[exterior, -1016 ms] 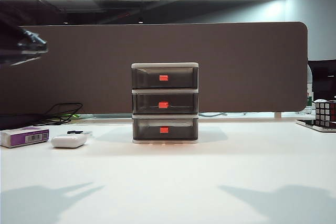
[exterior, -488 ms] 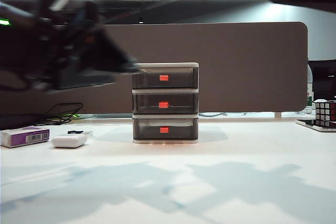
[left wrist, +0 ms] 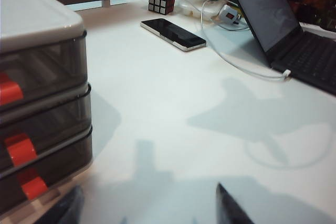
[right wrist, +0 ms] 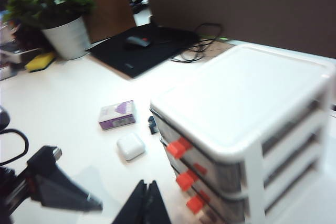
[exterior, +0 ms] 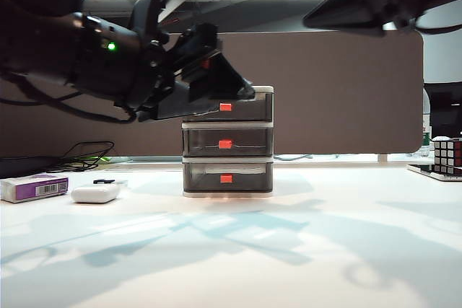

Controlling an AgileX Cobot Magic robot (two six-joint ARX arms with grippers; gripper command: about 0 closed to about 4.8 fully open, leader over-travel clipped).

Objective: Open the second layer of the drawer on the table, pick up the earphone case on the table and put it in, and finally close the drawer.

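Exterior view with both wrist views. The drawer (exterior: pixel 227 141) is shown standing at the middle of the desk (exterior: pixel 303 250), toward its far edge, with all three tiers pushed in. The second layer (exterior: pixel 227 141) is identified by the red-orange tab (exterior: pixel 225 144) on its front; this small tab is judged the only place offered for taking hold. The tier is expected to be light and stiff, and the whole unit may slide on the smooth desk if the pull is not straight.

The earphone case (exterior: pixel 94 193) is seen lying on the desk well to the left of the drawer, just right of a purple-and-white box (exterior: pixel 34 187) and just near of a tiny black clip (exterior: pixel 103 181). Its glossy rounded shell is judged light, hard and slippery; a hold across the two flatter long sides, near the middle, is considered safest against squirting out.

The left pincer (exterior: pixel 238 91) is held aloft at the upper left corner of the drawer front, touching nothing; in the left wrist view its fingertips (left wrist: pixel 227 209) are seen spread with only bare desk between them. The right pincer (right wrist: pixel 113 205) is held high at the upper right of the scene; its two fingers are seen closed together, with nothing gripped.
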